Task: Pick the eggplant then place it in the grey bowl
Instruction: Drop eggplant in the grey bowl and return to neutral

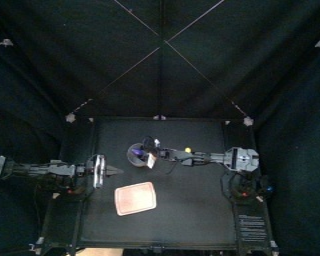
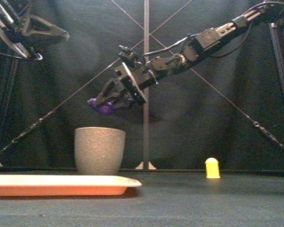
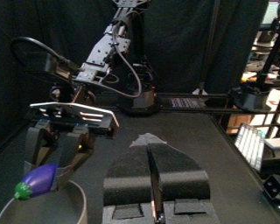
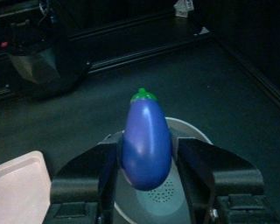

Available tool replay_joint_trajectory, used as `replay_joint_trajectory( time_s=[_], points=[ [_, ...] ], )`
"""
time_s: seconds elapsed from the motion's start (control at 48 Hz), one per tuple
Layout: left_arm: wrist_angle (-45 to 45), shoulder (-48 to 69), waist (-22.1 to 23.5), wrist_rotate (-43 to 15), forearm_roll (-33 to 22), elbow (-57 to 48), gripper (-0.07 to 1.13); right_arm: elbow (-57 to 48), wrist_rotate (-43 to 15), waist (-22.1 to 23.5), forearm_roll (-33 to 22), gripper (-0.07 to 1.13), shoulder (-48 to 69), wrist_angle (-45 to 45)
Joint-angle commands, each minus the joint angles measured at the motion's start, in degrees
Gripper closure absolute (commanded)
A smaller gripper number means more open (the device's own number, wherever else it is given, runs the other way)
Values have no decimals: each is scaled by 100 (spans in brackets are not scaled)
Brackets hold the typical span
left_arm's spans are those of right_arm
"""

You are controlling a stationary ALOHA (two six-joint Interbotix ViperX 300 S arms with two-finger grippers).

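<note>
Over the tall grey speckled cup (image 2: 99,149), my right gripper (image 2: 114,96) grasps the purple toy eggplant (image 2: 100,105): picked, not yet dropped; left gripper (image 3: 154,175) rests clenched.

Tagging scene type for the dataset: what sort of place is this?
Probably a lab robot test booth: black curtains around a small black table, a robot arm holding a toy eggplant above the grey bowl, a pink tray nearby.
</note>
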State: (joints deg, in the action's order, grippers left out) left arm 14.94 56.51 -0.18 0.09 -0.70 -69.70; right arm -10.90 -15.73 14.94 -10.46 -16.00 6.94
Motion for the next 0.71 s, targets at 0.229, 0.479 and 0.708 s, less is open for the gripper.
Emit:
replay_joint_trajectory(
  time_s=[0.229,0.479,0.708],
  points=[
    [18,-18,-9,-9,0,53,109,97,-35,18,35,10,325,-18],
    [18,-18,-9,0,0,44,109,-281,-9,53,-35,10,1310,-9],
    [-18,-9,-9,-9,0,44,109,-1758,-18,-35,-44,10,3173,325]
  ],
)
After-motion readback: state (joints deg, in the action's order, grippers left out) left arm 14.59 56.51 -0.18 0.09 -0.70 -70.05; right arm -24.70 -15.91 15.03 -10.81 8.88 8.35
